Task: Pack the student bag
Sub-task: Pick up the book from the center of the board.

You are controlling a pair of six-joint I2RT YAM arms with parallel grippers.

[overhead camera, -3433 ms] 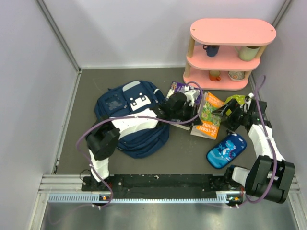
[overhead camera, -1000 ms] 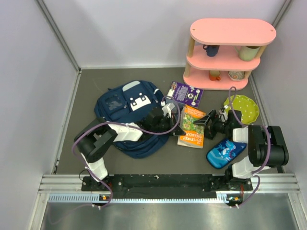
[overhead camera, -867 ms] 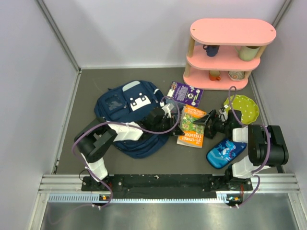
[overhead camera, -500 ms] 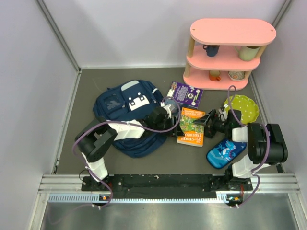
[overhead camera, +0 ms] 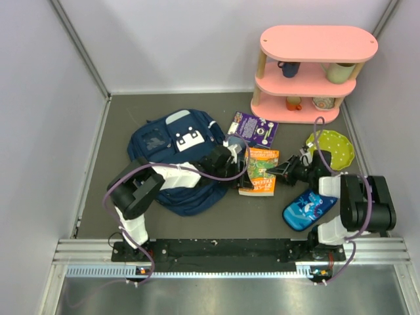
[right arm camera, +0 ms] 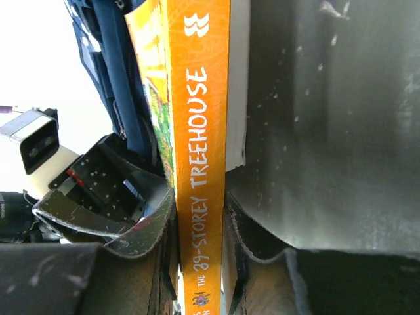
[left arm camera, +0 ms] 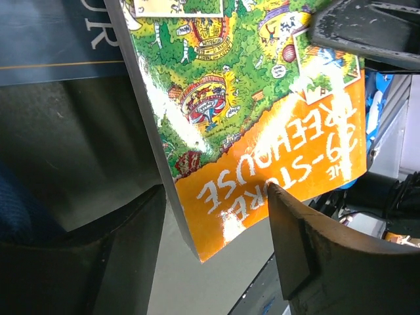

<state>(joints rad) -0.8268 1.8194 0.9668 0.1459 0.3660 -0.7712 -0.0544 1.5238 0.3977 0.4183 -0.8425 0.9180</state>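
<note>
So the student bag [overhead camera: 164, 141] is found left of centre in the top view, laid flat on the table [overhead camera: 216, 216] with its front pocket and white buckle patches facing up. The left arm is draped across its lower right part. Just right of the bag, at frame centre, the treehouse book [overhead camera: 258, 172] is held up off the table, nearly flat with its cover facing up. It's pinched by the right gripper [right arm camera: 200, 216], with the fingers closed tight on the spine, as seen in the right wrist view. The left gripper [left arm camera: 216, 223] is spread wide with the book's lower corner sitting between its fingers. No clamping is seen there, and whether a pad is touched can't be told.

Handling-wise, the bag is judged soft and floppy, and light while unfilled, so it'll probably get shoved or collapsed rather than stay put. Whether the opening is unzipped can't be made out. A hold is best taken on a firmer bit, like the rim of the opening. That way the mouth is lifted and held gaping while the stiff, glossy book is slid in edge first. Loose mid-panel fabric is better left alone.
</note>
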